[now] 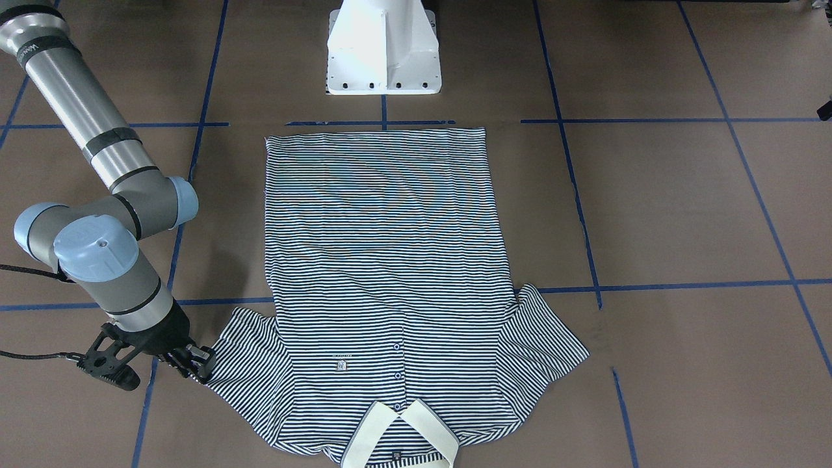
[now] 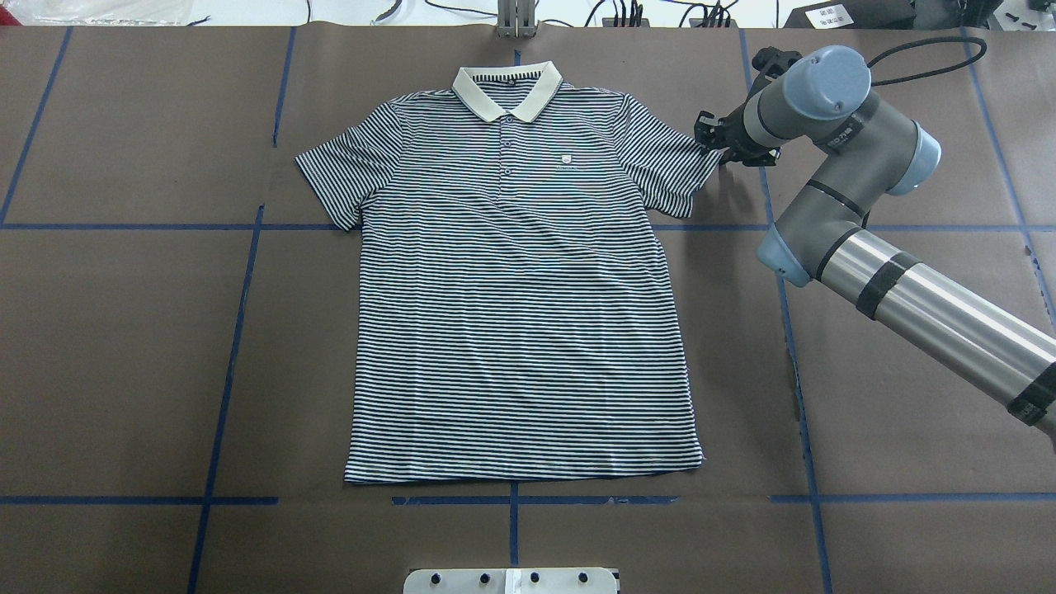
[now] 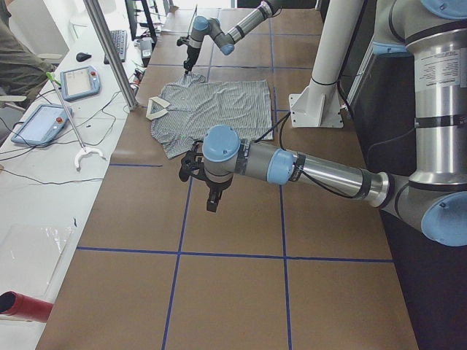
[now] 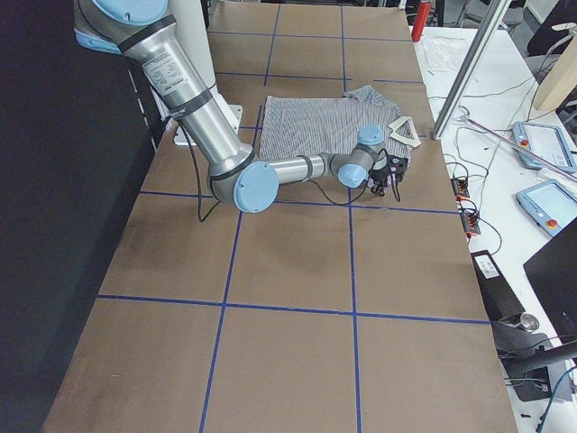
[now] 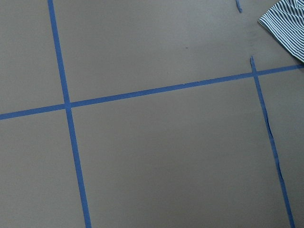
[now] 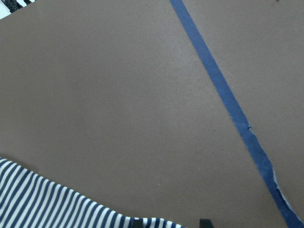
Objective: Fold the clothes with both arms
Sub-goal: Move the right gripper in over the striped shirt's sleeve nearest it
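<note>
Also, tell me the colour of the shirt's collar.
Plain cream collar, clearest in the overhead exterior view.

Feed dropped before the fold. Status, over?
Right gripper closing at sleeve edge. Left gripper above table, off the shirt, state unreadable. Polo shirt flat, unfolded. Nothing seen blocking.

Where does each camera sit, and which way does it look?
Front-facing: across the table, facing the white pedestal, down on the polo shirt; right arm shows.
Overhead: behind the pedestal, looking forward and down; right arm.
Exterior left: the table's left end, looking along it; left arm near.
Exterior right: the opposite end; right arm near.
Left wrist: down on taped table; no body.
Right wrist: down on a sleeve; fingers' tips.
Front-facing and overhead share the whole shirt.
</note>
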